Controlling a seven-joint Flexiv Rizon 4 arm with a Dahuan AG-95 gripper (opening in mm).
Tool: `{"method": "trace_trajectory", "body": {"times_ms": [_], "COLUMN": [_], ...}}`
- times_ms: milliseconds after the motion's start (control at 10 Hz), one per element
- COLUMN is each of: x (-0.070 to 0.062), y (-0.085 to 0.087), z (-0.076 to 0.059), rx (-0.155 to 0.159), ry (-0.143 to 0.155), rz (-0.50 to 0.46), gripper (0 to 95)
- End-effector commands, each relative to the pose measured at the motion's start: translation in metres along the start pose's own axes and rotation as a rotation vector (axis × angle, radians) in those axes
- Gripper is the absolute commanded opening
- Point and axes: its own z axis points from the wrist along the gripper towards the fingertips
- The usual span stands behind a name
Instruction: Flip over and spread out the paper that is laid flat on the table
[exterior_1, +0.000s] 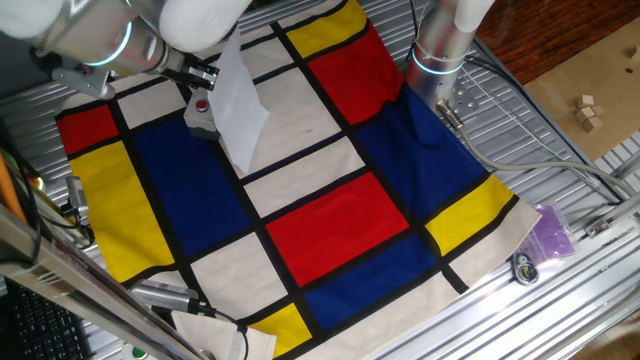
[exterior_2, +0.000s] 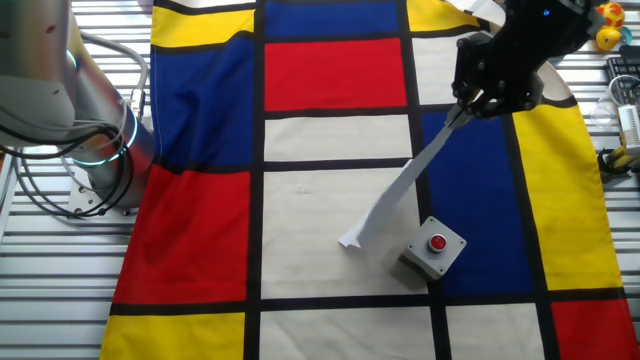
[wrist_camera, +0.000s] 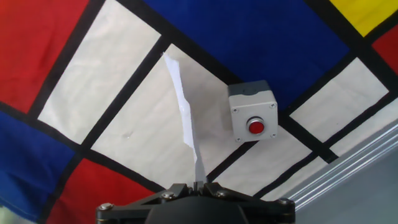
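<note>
obstacle: button box (exterior_2: 433, 246) beside hanging paper (exterior_2: 395, 196) | elsewhere cloth (exterior_2: 330, 140) flat

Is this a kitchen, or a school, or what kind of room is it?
Most likely a robot lab. A robot arm is bolted to a grey metal table, its gripper holds a sheet of paper up off a colourful cloth, and a grey box with a red button sits nearby.

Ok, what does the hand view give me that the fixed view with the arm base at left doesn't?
Only the hand view shows from close up the paper entering the hand between its closed fingertips. Only that fixed view shows the arm base and the hand's dark body. Both show the grey button box beside the hanging paper.
</note>
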Motion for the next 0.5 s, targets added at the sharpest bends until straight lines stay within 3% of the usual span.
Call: {"method": "trace_trajectory", "body": {"times_ms": [100,500], "x": [-0.0014,0.0003], "y": [0.0001,-0.0002], "z": [-0.0011,-0.0029], "rx": [0.003,0.043], "ry": [0.011,0.053], "rz": [-0.005,0.008], "gripper": [0.0,0.0]}}
